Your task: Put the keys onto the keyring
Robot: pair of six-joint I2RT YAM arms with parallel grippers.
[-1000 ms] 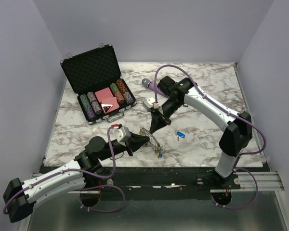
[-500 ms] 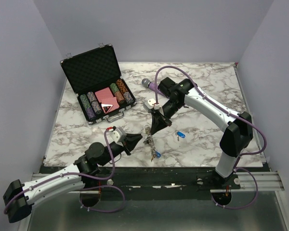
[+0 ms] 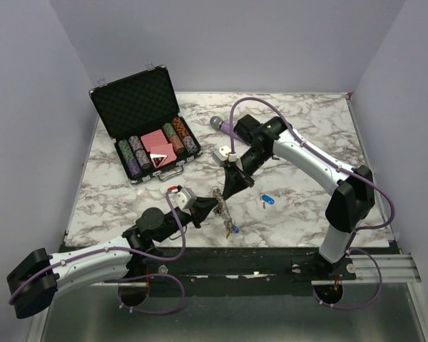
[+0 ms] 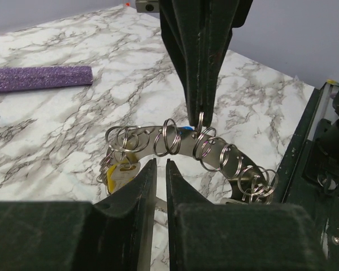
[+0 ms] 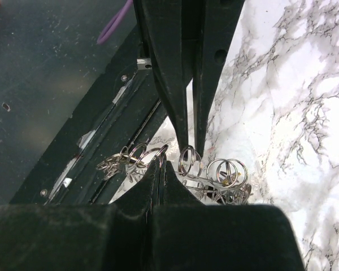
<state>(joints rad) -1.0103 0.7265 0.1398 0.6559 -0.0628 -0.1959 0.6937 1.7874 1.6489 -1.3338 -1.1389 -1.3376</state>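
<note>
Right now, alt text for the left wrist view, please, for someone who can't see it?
The right gripper, jaws shut, pinches a small loop on the keyring, a curved metal band strung with loops, above the marble table. The left gripper sits in front, jaws slightly apart. A yellow-capped key shows beneath its loops; a purple microphone lies beyond.

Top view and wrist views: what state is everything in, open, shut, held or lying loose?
poker chip case: open, lid upright.
keyring: pinched at one small loop by the right gripper.
right gripper: shut on the keyring.
left gripper: jaws slightly apart at the keyring; grip unclear.
blue key: lying loose on the table, off the keyring.
microphone: lying flat on the table.
</note>
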